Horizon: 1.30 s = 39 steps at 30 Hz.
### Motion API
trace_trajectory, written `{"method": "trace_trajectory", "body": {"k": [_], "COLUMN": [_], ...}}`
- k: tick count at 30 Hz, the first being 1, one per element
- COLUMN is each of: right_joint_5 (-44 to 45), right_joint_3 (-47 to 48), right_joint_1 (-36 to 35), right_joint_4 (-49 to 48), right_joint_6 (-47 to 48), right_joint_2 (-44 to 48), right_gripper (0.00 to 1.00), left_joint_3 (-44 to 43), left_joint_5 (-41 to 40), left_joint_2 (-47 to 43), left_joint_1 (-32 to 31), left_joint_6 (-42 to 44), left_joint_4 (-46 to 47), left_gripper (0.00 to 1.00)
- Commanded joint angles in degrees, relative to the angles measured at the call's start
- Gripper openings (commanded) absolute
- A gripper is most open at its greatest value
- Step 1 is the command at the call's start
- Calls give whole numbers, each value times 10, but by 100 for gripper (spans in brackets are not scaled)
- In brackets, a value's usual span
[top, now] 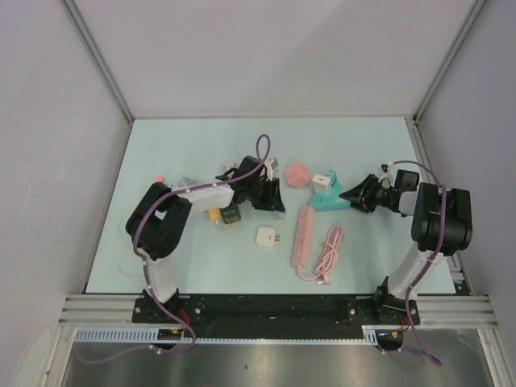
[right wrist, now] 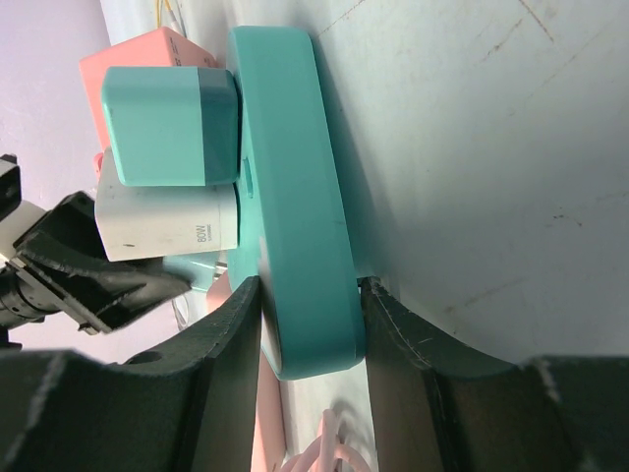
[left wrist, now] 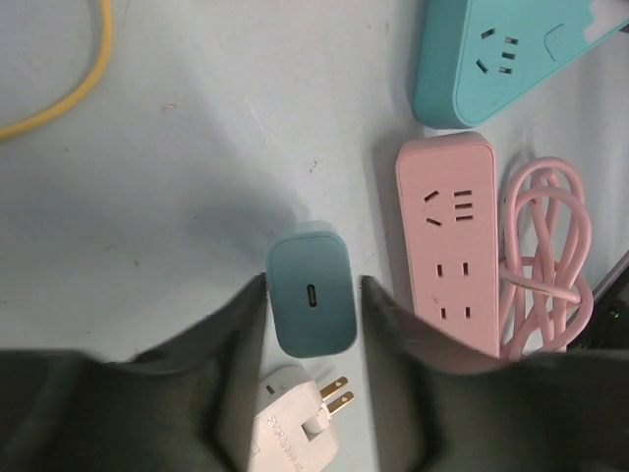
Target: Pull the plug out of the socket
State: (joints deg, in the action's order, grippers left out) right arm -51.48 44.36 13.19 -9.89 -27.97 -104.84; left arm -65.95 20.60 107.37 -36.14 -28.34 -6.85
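Observation:
My right gripper (top: 352, 195) (right wrist: 311, 287) is shut on the end of the teal socket block (top: 329, 202) (right wrist: 292, 167), one finger on each flat face. A teal plug (right wrist: 169, 126) and a white plug (top: 322, 181) (right wrist: 162, 222) sit in the block's face. My left gripper (top: 277, 201) (left wrist: 312, 287) holds a small teal charger plug (left wrist: 313, 307) between its fingertips, its USB port toward the camera, just left of the pink power strip (top: 302, 234) (left wrist: 450, 241). The teal socket block also shows in the left wrist view (left wrist: 462, 69).
A loose white plug (top: 268, 237) (left wrist: 292, 423) lies on the table under the left gripper. A coiled pink cable (top: 329, 254) (left wrist: 545, 256) lies right of the pink strip. A pink cube (top: 298, 174) sits behind it. A yellow cable (left wrist: 69, 88) lies to the left.

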Motion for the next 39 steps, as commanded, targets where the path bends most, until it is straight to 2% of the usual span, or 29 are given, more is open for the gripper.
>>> {"method": "trace_trajectory", "body": {"k": [1, 3, 6, 12, 17, 19, 27, 39], "right_joint_5": [125, 124, 123, 124, 122, 123, 116, 114], "right_joint_3": [-7, -7, -8, -7, -6, -6, -6, -6], "right_joint_1": [-4, -4, -4, -4, -4, -4, -2, -1], "right_joint_4": [44, 43, 43, 41, 43, 43, 40, 39], "right_joint_6": [39, 39, 40, 40, 40, 40, 41, 39], "right_joint_2": [-33, -33, -32, -33, -32, -32, -34, -35], "right_gripper": [23, 24, 24, 24, 24, 25, 25, 25], "left_joint_3": [2, 2, 2, -34, -123, -163, -316, -430], "left_joint_5": [6, -7, -31, -110, -177, -186, -144, -142], "left_joint_2": [-12, -23, -42, -70, -73, -67, 32, 178], "left_joint_1": [-2, -1, -2, -10, -39, -50, -76, -99], "left_joint_6": [-8, -5, 1, 28, 71, 94, 154, 157], "left_joint_4": [26, 15, 0, -58, -95, -101, -119, -96], "left_gripper": [57, 70, 81, 90, 93, 100, 100, 98]}}
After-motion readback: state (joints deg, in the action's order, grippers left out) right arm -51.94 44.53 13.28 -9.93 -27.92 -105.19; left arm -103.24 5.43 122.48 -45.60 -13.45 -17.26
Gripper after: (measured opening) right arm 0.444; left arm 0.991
